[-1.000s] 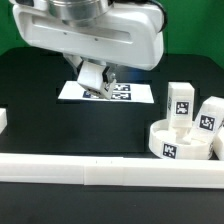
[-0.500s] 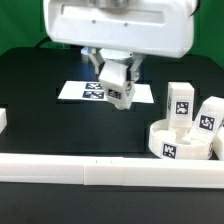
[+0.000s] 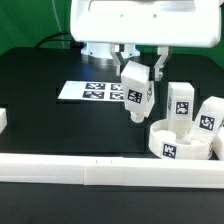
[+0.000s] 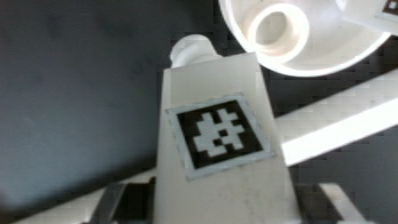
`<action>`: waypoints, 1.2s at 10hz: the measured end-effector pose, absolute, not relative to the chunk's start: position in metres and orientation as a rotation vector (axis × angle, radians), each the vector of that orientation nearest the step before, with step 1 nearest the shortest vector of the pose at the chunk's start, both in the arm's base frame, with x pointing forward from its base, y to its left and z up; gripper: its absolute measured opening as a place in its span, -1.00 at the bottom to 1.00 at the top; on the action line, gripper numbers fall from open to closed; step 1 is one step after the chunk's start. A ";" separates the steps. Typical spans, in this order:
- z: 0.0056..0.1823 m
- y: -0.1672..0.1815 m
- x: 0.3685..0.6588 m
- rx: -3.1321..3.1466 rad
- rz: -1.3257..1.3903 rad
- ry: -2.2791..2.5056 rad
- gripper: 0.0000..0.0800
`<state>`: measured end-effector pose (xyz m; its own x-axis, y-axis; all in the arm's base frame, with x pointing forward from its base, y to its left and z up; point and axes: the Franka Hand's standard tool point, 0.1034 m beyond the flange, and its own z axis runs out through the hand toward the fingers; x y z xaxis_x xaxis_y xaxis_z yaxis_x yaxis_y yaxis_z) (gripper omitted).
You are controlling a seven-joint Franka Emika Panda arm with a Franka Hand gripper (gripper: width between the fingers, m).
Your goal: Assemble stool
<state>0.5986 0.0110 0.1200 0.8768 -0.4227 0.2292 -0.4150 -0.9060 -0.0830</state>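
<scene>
Carried from above the marker board (image 3: pixel 100 92) toward the white plastic round disc seat (image 3: pixel 178 141), the two-finger gripper (image 3: pixel 141 68), clamped on a tagged white blocky leg (image 3: pixel 136 93), risked missing a socket if the tilted leg arrived misaligned.

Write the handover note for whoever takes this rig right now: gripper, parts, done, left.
Gripper: shut on the carried leg, held clear of the table, tilted, just to the exterior view's left of the seat.
Seat: round disc lying near the front rail on the exterior view's right; the wrist view shows one open socket ahead of the leg's tip.
Other two legs: one upright, one leaning, at the seat's far side; whether they are seated in sockets cannot be told.
Marker board: flat on the table, behind the carried leg.
Left: bring the leg over a socket and fit it in; check the other two.
</scene>
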 end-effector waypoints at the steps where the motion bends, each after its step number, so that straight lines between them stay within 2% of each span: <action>1: 0.122 0.018 0.600 -2.996 -0.402 0.673 -0.19; 3: 0.132 0.041 0.615 -2.931 -0.587 0.666 -0.19; 6: 0.129 0.042 0.613 -2.934 -0.589 0.655 -0.19; 8: 0.126 0.050 0.609 -2.921 -0.642 0.644 -0.19; 10: 0.130 0.058 0.605 -2.875 -0.816 0.628 -0.19; 12: 0.127 0.056 0.602 -2.890 -0.800 0.614 -0.19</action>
